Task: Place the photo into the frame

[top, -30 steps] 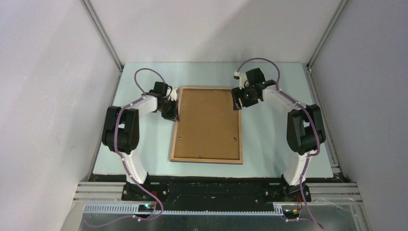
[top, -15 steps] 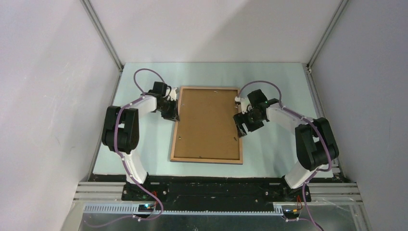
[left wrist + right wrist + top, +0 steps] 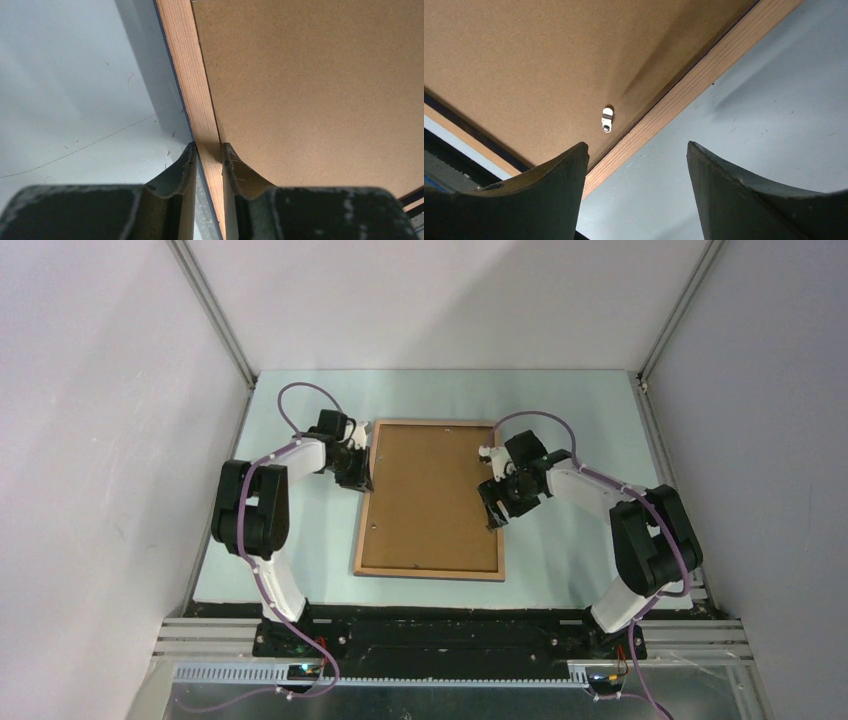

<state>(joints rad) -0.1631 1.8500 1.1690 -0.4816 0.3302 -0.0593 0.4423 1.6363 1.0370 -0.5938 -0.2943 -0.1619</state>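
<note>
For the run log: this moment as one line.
left hand: shut on frame left rail | right hand: open over right rail, near white clip | backing board: in frame | photo: not visible

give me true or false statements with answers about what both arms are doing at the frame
The left arm's fingers pinch the left rail of the wood-brown thin-railed picture frame. True.
The right arm's fingers are clamped on the frame. False: they are spread above its right rail.
The frame's opening is empty. False: a solid brown backing board fills it.
A small white clip sits on the board beside the right rail. True.
</note>
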